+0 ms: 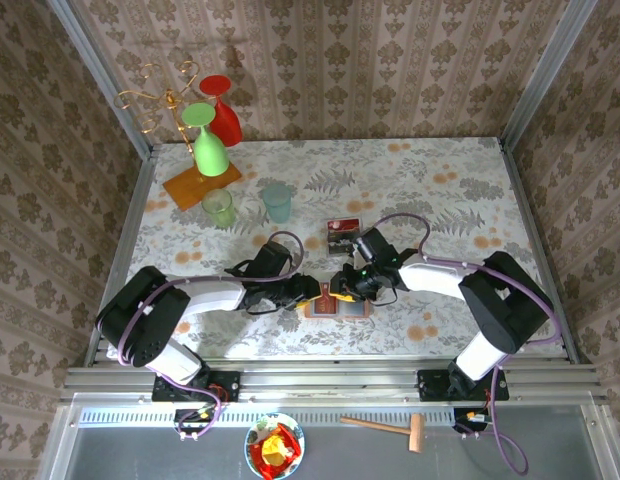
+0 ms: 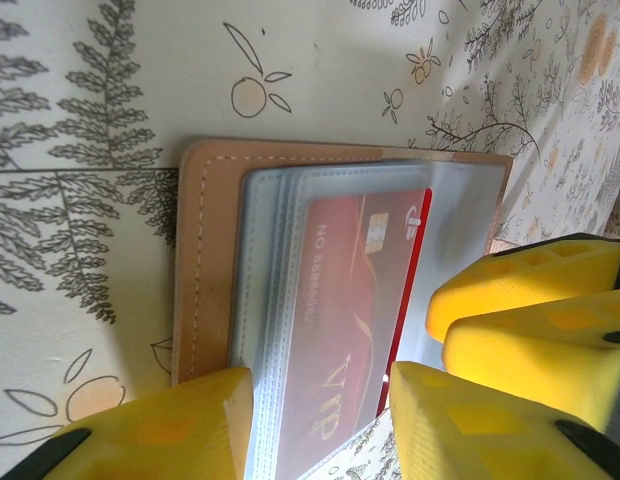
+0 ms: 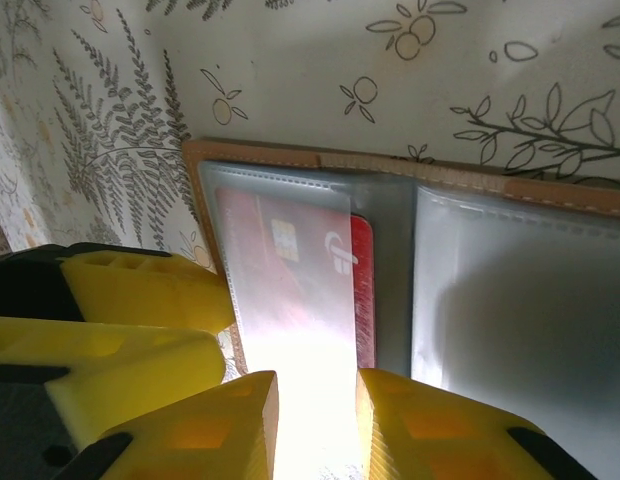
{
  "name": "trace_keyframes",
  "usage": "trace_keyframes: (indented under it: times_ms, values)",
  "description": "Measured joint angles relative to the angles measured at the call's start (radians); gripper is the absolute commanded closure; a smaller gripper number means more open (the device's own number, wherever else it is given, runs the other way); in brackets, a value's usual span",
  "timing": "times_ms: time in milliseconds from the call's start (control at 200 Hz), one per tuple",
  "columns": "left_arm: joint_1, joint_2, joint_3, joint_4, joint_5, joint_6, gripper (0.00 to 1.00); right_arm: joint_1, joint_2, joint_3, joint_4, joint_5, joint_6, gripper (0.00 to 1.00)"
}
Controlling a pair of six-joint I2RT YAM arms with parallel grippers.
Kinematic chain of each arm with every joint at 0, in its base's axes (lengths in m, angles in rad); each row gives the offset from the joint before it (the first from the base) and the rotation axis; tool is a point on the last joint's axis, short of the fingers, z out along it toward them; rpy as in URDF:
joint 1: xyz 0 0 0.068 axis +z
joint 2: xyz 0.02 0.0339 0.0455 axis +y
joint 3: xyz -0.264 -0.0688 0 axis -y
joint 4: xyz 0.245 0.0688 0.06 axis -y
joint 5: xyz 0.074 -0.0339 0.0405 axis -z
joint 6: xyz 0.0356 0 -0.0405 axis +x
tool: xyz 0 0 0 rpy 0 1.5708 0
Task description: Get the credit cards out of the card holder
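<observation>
My left pincer (image 2: 320, 392) stands part-open astride the clear sleeves (image 2: 262, 300) of the salmon-tan leather bifold card holder (image 2: 205, 270), which lies spread at 6 o'clock on the table (image 1: 440, 180) with a red plastic credit card (image 2: 350, 290) sleeved inside, while my right pincer (image 3: 317, 392), at its 3 o'clock, shows a narrow gap, grip unclear.

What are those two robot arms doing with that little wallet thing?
They are working on an open tan card holder lying flat on the table. The left gripper has its fingers apart over one end. The right gripper has its fingers either side of a clear pocket, and a red card sits inside. Whether it grips is unclear. A dark card lies on the table nearby.
</observation>
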Motion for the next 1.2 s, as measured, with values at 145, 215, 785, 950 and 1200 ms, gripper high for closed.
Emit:
trace_keyframes:
  times_ms: [145, 215, 785, 950, 1200]
  values:
    - [0.0, 0.0, 0.0, 0.0, 0.0, 0.0, 0.58, 0.003, 0.012, 0.0, 0.0, 0.0, 0.0, 0.72]
    - [0.0, 0.0, 0.0, 0.0, 0.0, 0.0, 0.58, 0.003, 0.014, 0.0, 0.0, 0.0, 0.0, 0.73]
    - [0.0, 0.0, 0.0, 0.0, 0.0, 0.0, 0.58, 0.006, 0.034, 0.003, 0.022, 0.0, 0.003, 0.75]
    - [0.0, 0.0, 0.0, 0.0, 0.0, 0.0, 0.58, 0.008, 0.034, 0.005, 0.021, 0.0, 0.0, 0.72]
    - [0.0, 0.0, 0.0, 0.0, 0.0, 0.0, 0.58, 0.008, 0.034, 0.023, -0.017, 0.004, -0.01, 0.66]
